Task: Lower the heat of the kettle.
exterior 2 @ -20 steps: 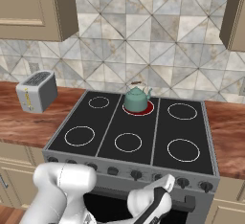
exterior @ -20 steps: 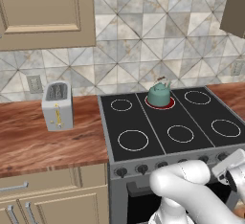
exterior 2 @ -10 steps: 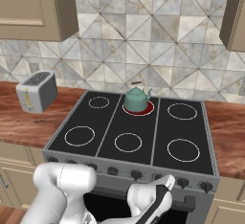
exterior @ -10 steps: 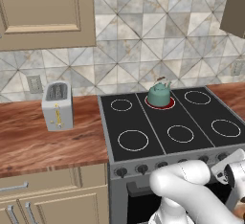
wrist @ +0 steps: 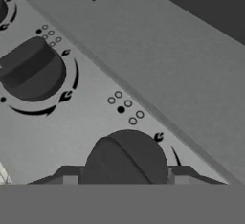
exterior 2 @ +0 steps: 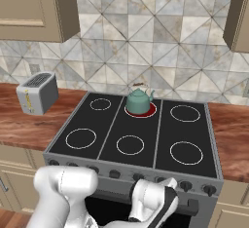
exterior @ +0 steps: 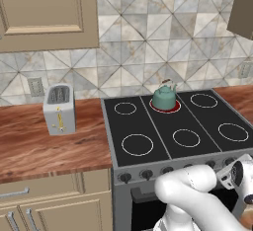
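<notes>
My gripper (wrist: 125, 177) sits low against the stove's front panel (wrist: 95, 94), with a dark round knob (wrist: 127, 158) right between my fingertips (wrist: 67, 174). My jaws appear to pinch this knob from both sides, though the contact itself is partly cut off at the bottom of the hand view. The kettle (exterior 2: 139, 100) stands well above and behind my jaws, on the glowing red back-middle burner (exterior 2: 142, 110), apart from my hand. A second knob (wrist: 32, 69) lies just beside mine along the panel, with a bare grey strip between them. Beyond the panel lies the oven door. The toaster (exterior: 60, 108) stands far off on the wooden counter (exterior: 49, 146).
</notes>
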